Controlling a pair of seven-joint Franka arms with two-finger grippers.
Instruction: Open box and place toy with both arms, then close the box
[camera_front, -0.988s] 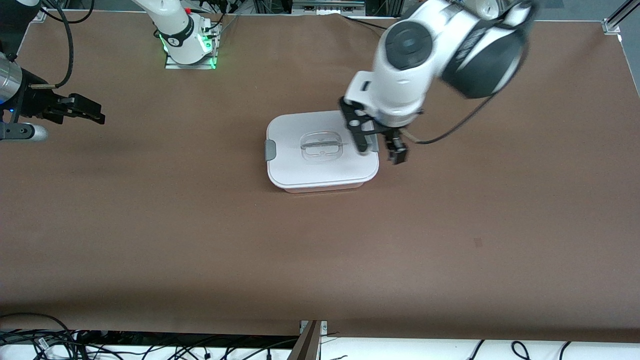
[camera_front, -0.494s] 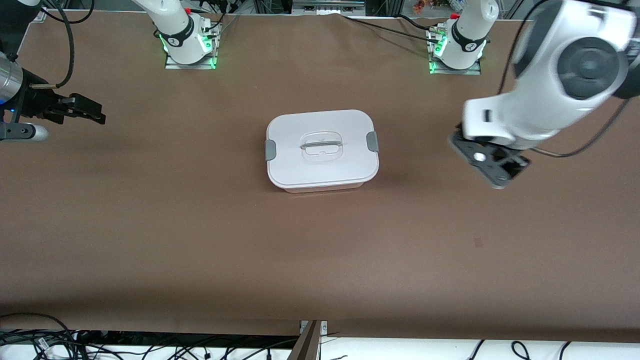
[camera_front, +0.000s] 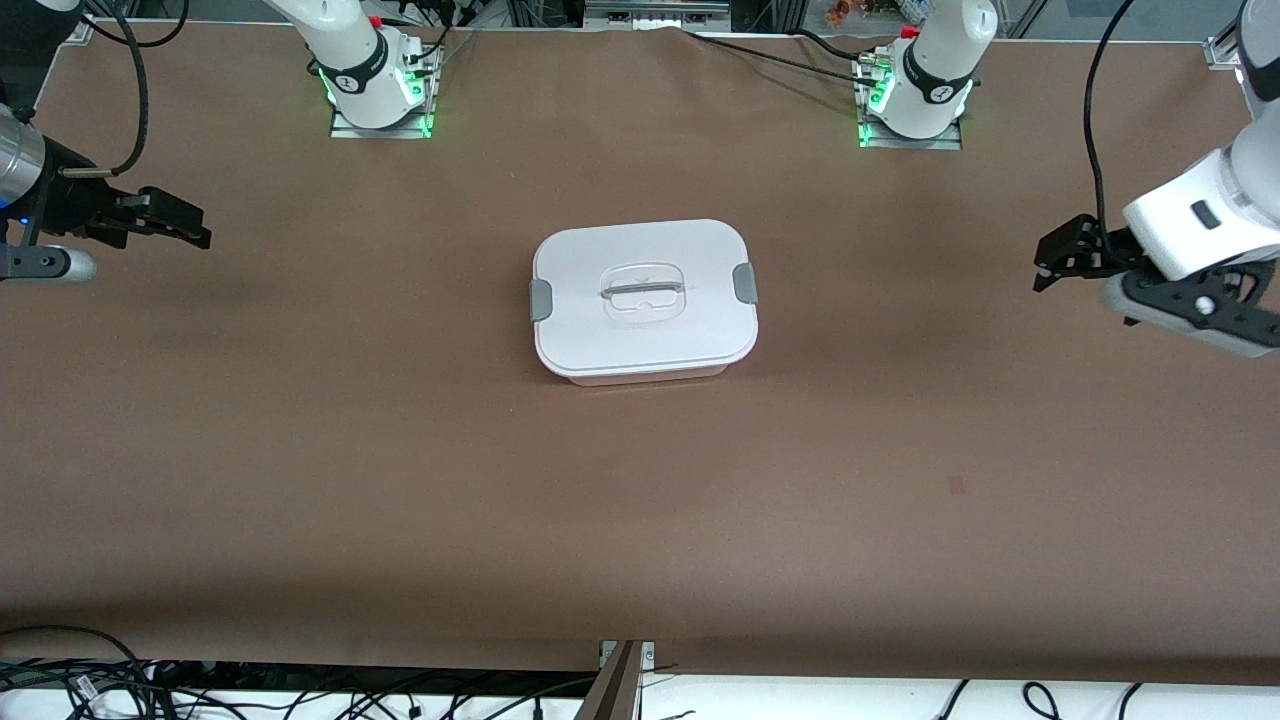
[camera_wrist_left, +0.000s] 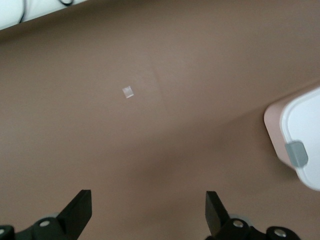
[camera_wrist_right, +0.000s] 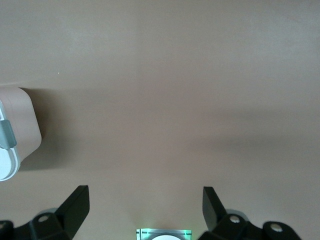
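The box (camera_front: 643, 300) stands in the middle of the table. Its white lid is on, with a grey clip at each end (camera_front: 540, 299) (camera_front: 744, 283) and the clear handle (camera_front: 645, 292) on top. The toy is out of view. My left gripper (camera_front: 1050, 262) is open and empty above the table at the left arm's end, well apart from the box. Its wrist view (camera_wrist_left: 148, 205) shows a corner of the box (camera_wrist_left: 300, 135). My right gripper (camera_front: 200, 228) is open and empty, waiting above the right arm's end. Its wrist view (camera_wrist_right: 145, 200) shows a box corner (camera_wrist_right: 20, 130).
The arm bases (camera_front: 375, 85) (camera_front: 915, 90) stand along the table edge farthest from the front camera. A small dark mark (camera_front: 956, 485) lies on the brown table, nearer the front camera than the box. Cables (camera_front: 90, 680) hang along the near edge.
My left arm has swung away from the box's clip to the left arm's end of the table. The box stays shut. The right arm has not moved.
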